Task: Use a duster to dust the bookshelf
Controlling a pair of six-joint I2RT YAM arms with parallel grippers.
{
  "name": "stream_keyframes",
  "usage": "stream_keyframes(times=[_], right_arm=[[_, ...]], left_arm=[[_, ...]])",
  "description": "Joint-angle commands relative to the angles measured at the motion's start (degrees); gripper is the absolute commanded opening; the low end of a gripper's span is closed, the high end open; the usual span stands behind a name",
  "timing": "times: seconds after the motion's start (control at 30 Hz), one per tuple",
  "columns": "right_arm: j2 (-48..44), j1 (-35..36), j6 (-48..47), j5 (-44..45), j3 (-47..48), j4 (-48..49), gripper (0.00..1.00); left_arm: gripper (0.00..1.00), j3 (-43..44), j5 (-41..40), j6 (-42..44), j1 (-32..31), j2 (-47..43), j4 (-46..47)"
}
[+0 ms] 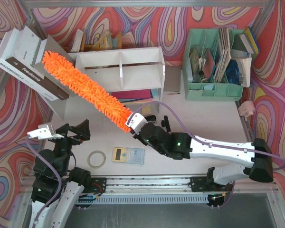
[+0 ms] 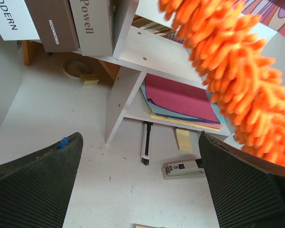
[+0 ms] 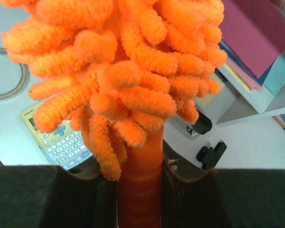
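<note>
— Across the left corner of the bookshelf [image 1: 137, 53], how is the duster [image 1: 85, 88] held?
— Handle pinched in the right tool [image 1: 133, 122]; left tool [image 1: 61, 132] spread. Light, flat strokes along the top are advised.

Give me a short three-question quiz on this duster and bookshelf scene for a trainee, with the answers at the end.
1. True or false: the right fingers are shut on the handle of the duster.
2. In the top view, the duster's fluffy head runs from the right fingers toward: A) the far left, past the left end of the bookshelf; B) the far right; C) the near edge.
3. Fill in: the left fingers stand ____ and hold nothing.
Key: 1 true; 2 A; 3 open.
</note>
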Motion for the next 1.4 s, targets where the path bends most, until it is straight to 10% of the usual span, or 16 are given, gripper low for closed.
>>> stream_keyframes(times=[0.0, 1.37], right_arm=[[2.8, 0.0, 3.5, 2.2, -0.2, 1.8, 0.0], [9.5, -2.9, 1.2, 5.8, 9.5, 5.4, 0.0]], left_arm=[[0.98, -0.4, -0.2, -0.2, 0.4, -0.7, -0.1], [0.98, -0.5, -0.4, -0.3, 0.4, -0.9, 0.0]])
